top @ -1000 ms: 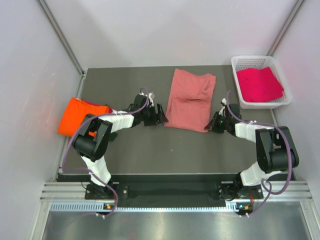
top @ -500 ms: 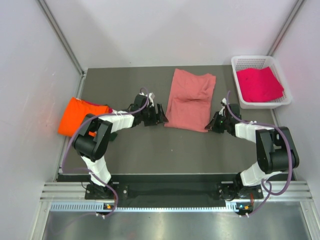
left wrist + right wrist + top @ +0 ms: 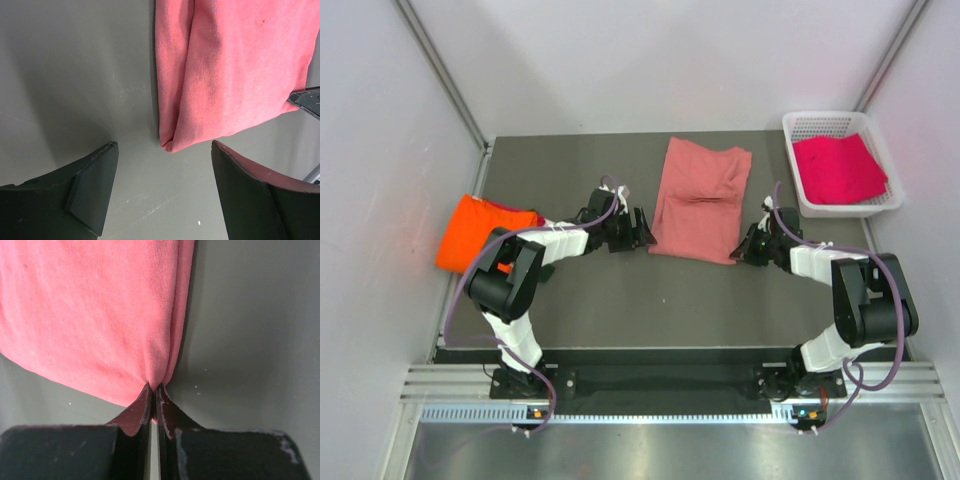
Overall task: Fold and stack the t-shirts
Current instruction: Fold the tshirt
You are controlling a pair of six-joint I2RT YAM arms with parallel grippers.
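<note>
the salmon-pink t-shirt [image 3: 700, 198] lies flat on the table [image 3: 600, 300], partly folded. its long axis runs straight ahead of both claws, away from the arm bases.

the left claw [image 3: 164, 146] stands wide. the shirt's near-left corner sits just ahead of it, centred between the jaws and touching neither finger. the right claw [image 3: 152, 388] is clamped on the near-right corner, with cloth pinched between its tips.

the left claw is the nearer one to the free corner. it likely needs only a short advance and a closure for both near corners to lift together.

the orange t-shirt [image 3: 475, 232] lies well apart, behind the left claw. the magenta t-shirt [image 3: 838, 168] sits in the basket [image 3: 790, 125], beyond the right claw.

against the earlier frames, nothing visible differs: both arms, both claws and the shirt are unchanged.
</note>
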